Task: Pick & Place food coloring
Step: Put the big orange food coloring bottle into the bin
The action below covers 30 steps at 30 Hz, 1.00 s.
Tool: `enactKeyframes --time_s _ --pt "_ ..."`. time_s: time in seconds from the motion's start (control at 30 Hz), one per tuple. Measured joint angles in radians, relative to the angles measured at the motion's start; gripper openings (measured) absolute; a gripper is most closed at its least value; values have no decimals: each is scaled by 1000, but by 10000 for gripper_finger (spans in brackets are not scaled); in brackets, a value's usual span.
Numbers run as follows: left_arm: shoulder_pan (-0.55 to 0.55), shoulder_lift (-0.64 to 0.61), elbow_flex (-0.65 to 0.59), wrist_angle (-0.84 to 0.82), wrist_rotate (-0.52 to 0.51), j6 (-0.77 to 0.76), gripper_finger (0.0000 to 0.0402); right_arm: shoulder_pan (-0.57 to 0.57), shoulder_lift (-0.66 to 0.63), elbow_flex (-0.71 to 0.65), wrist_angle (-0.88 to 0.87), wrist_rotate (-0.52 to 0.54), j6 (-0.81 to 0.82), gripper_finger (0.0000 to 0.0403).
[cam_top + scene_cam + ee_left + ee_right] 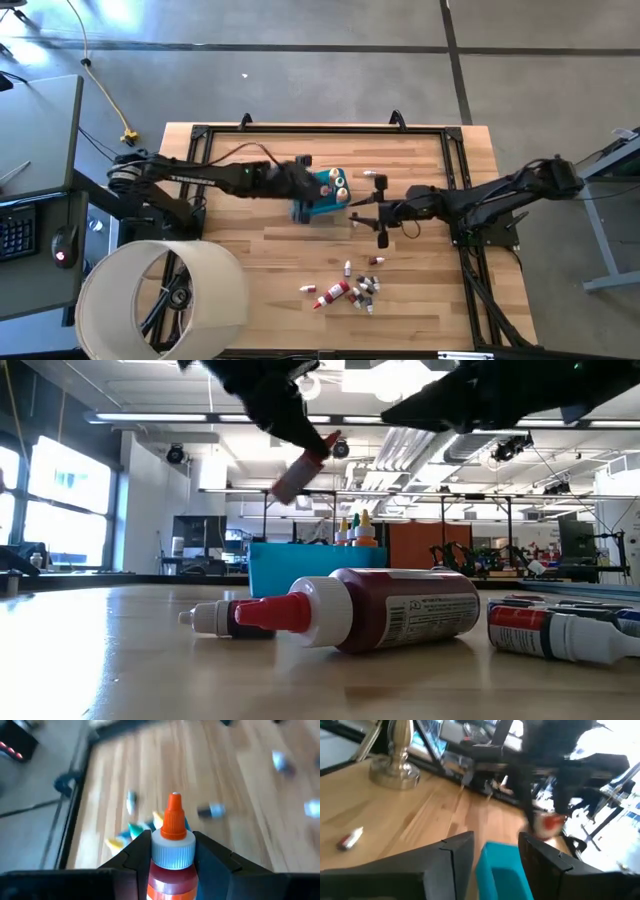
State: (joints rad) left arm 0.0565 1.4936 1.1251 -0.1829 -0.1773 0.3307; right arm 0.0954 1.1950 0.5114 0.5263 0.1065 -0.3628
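Observation:
My left gripper (172, 840) (303, 180) is up over the blue tub (322, 206) (300, 565), shut on a red-orange squeeze bottle (172, 865) with a pale cap and orange tip. Two or three bottles (337, 181) (355, 530) stand upright in the tub. My right gripper (496, 845) (358, 213) is open at the tub's right side, with nothing between its fingers. Several more bottles and vials (347, 291) lie on their sides near the table's near edge, a large dark-red one (400, 610) among them. A small vial (376, 178) lies right of the tub. My left gripper pinches the bottle between its two fingers at the pale cap collar (172, 851), just below the orange tip. The bottle (298, 472) is lifted clear above the tub and sits tilted in the hold. My right gripper: its fingers do not touch the tub wall.
A big white lampshade (160, 295) stands off the table's near left corner. A lamp base (395, 765) and a small vial (350, 839) sit on the wood. A black frame (320, 130) rims the table. Bare wood lies near the far edge.

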Motion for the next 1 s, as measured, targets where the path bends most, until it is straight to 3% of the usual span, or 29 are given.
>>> enactKeyframes --time_s 0.07,0.27,0.47,0.83,1.0 --pt "49 0 -89 213 45 -24 120 2 -37 -4 -49 -1 26 146" --pt "124 42 -306 638 79 -191 120 2 -96 -1 -137 -3 70 145" --pt "104 105 -433 977 -17 -311 120 2 -87 -3 -144 -5 68 145" --pt "94 330 -458 1248 -199 -317 120 1 -89 -3 -128 -11 46 145" --pt "94 403 -458 1264 -305 -417 120 1 -89 -3 -125 -11 47 145"
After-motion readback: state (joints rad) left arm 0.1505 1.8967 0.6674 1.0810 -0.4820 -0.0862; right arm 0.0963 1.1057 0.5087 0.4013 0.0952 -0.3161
